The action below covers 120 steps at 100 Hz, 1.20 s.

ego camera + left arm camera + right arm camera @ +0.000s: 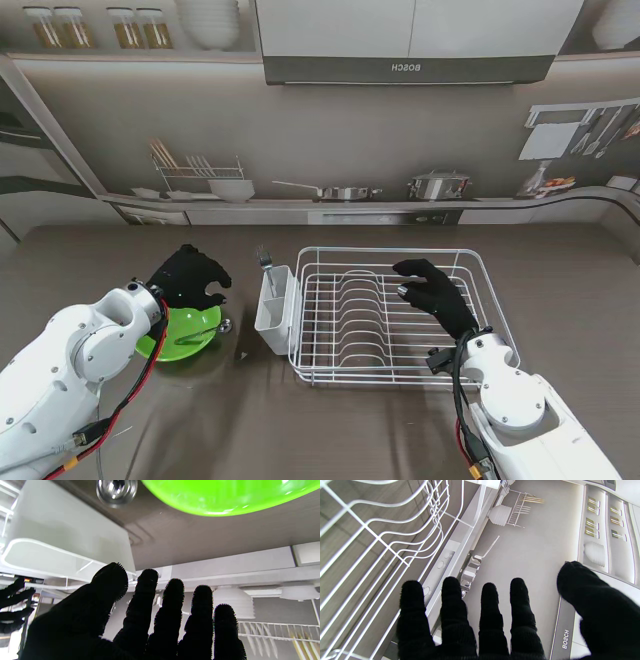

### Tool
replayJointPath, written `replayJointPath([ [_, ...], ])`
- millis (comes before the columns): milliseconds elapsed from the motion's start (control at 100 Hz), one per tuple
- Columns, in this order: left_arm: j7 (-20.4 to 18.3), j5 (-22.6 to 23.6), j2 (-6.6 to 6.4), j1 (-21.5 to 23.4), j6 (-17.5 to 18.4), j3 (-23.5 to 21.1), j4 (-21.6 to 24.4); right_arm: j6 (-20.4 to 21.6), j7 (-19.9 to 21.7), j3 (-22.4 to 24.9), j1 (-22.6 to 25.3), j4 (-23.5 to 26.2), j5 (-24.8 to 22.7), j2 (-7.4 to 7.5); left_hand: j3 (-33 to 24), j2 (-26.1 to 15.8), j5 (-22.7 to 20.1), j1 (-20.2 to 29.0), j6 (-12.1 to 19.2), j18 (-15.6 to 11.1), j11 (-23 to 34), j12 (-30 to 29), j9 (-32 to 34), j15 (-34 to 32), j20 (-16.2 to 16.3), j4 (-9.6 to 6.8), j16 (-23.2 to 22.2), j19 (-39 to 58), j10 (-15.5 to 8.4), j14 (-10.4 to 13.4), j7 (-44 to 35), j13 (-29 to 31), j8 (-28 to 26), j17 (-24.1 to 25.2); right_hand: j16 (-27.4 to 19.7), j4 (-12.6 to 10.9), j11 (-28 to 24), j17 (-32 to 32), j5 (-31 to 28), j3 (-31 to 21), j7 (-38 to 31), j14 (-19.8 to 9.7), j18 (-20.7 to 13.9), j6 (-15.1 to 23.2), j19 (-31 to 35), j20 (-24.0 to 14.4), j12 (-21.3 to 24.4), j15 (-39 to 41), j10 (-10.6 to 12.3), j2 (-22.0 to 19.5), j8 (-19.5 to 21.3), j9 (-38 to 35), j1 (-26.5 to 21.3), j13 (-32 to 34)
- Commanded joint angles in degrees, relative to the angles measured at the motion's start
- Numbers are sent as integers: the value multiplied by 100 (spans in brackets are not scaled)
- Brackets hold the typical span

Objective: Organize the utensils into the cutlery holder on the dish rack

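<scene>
From the stand, the whole layout shows: a white wire dish rack (390, 315) on the grey-brown wood-grain table (560, 300), with a white plastic cutlery holder (272, 310) hung on its left side. A metal fork (265, 262) already stands upright in the holder, tines up. To the left of the holder sits a glossy lime-green bowl (185, 335), and a shiny spoon (222, 325) rests with its handle over the bowl and its rounded end at the bowl's right edge, between bowl and holder.

The left hand (190, 278), gloved in black, hangs over the far side of the bowl with its fingers spread and curled, holding nothing. The right hand (435, 295) hovers above the middle of the rack, fingers apart and likewise empty.

The left wrist view adds what the stand cannot: the glove's bristly, nubbed surface on the left hand (140, 620), the mirror-bright dome of the spoon (116, 491) lying on the table just beside the bowl (225, 497), and the smooth, slightly translucent wall of the holder (67, 537).

The right wrist view shows the right hand (480, 620) with four fingers side by side and the thumb set well apart, over the rack's thin, curved coated wires (382, 537)
</scene>
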<state>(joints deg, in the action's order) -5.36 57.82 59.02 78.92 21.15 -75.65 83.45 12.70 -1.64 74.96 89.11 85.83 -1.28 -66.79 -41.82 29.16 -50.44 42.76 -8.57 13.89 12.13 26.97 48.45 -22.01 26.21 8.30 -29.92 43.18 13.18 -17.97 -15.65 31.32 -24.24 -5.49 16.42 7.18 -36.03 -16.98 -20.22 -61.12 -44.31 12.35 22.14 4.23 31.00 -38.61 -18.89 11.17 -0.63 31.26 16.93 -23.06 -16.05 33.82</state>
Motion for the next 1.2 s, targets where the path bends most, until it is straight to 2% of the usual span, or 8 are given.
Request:
replayJointPath([
  [0,-120,-79,-38,79,-37,-8,-18,19,80,-19,19,6,4,-23,-184,214,-9,125,101,137,-96,-88,6,127,78,13,93,-119,-66,77,35,-20,-36,149,21,-160,44,-31,171,46,-14,-22,-142,26,-97,-127,12,-78,12,-71,-121,-20,162,87],
  [140,-204,-109,-48,106,-88,23,-63,13,81,-16,29,17,25,-25,-395,223,51,-50,109,150,-141,-157,-101,247,26,-147,159,-258,-49,80,161,-126,79,177,21,-162,43,-29,165,43,-15,-35,-137,25,-98,-128,12,-80,4,-62,-121,-21,154,87],
  [380,-191,-87,-62,34,-79,195,-260,8,80,-10,34,25,35,-26,-365,221,272,-81,165,121,-188,-201,-240,343,1,-150,206,-358,-50,104,304,-244,196,225,22,-162,43,-30,168,45,-13,-26,-142,25,-97,-128,12,-77,10,-74,-122,-22,165,93],
  [650,-114,-61,-67,24,-112,311,-422,2,80,-7,39,31,48,-28,-357,259,337,-66,211,85,-221,-241,-347,407,-26,-150,239,-497,-52,122,352,-349,274,290,22,-163,45,-26,166,45,-8,-27,-148,31,-98,-129,13,-79,8,-87,-124,-27,173,93],
  [850,-59,-84,-65,-7,-94,388,-517,-5,81,-6,42,36,53,-28,-364,289,290,-18,432,79,-223,-258,-373,428,-26,-148,253,-566,-72,129,319,-383,290,301,23,-164,48,-29,163,49,-9,-21,-143,24,-97,-130,14,-81,4,-92,-124,-26,178,94],
  [1190,-32,-68,-68,12,-109,438,-564,-16,90,-12,41,36,70,-28,-395,308,202,65,409,71,-214,-269,-376,427,-9,-150,256,-621,-91,148,250,-388,284,304,24,-165,50,-20,164,59,-3,-21,-140,31,-101,-130,14,-81,6,-121,-127,-25,200,101],
])
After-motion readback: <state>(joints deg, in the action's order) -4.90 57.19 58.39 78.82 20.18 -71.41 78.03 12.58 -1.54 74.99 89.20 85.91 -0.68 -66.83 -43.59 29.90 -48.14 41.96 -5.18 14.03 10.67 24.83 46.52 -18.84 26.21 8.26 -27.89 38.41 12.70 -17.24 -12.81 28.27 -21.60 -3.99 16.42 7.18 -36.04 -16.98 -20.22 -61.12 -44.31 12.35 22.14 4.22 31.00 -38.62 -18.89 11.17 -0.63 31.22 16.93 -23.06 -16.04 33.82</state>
